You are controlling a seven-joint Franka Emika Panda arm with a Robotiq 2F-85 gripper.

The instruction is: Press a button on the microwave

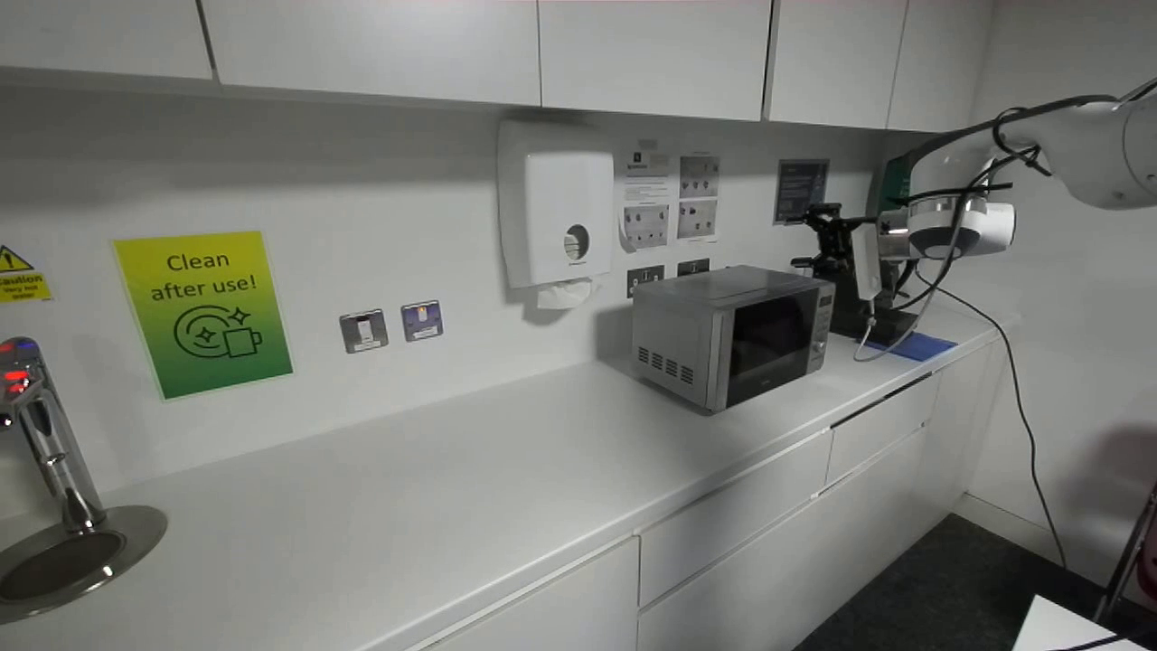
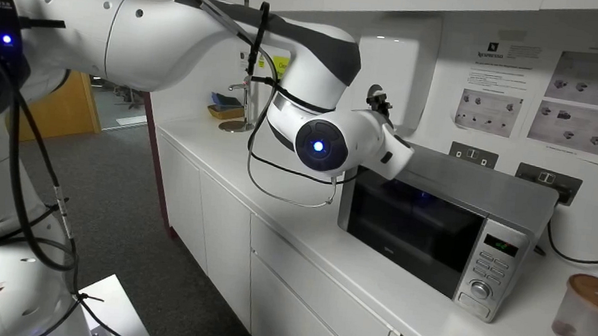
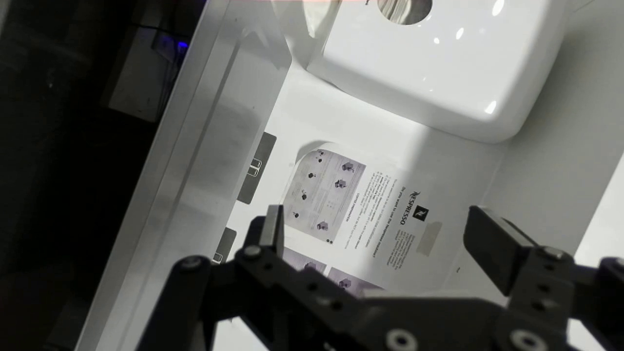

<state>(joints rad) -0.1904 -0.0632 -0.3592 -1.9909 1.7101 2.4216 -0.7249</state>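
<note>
The silver-grey microwave [image 1: 673,334] stands on the counter with its dark glass door closed. In an exterior view its front [image 2: 414,223] faces the camera. Its narrow control strip [image 2: 489,268] shows a lit green display, small buttons and a round knob. In the wrist view the microwave's grey top [image 3: 229,102] runs along the left. My black gripper [image 1: 795,241] is in the air, higher than the microwave and apart from its control strip. In the wrist view the gripper [image 3: 375,231] has its fingers wide apart with nothing between them. The wrist hides most of it in an exterior view.
A white dispenser box [image 1: 556,208] hangs on the wall; it fills the wrist view's upper right [image 3: 438,63]. A tub with a brown lid [image 2: 592,314] stands beside the microwave. A black appliance [image 1: 850,312] stands beyond it. Cabinets [image 1: 651,54] hang overhead. Loose cables hang from the arm.
</note>
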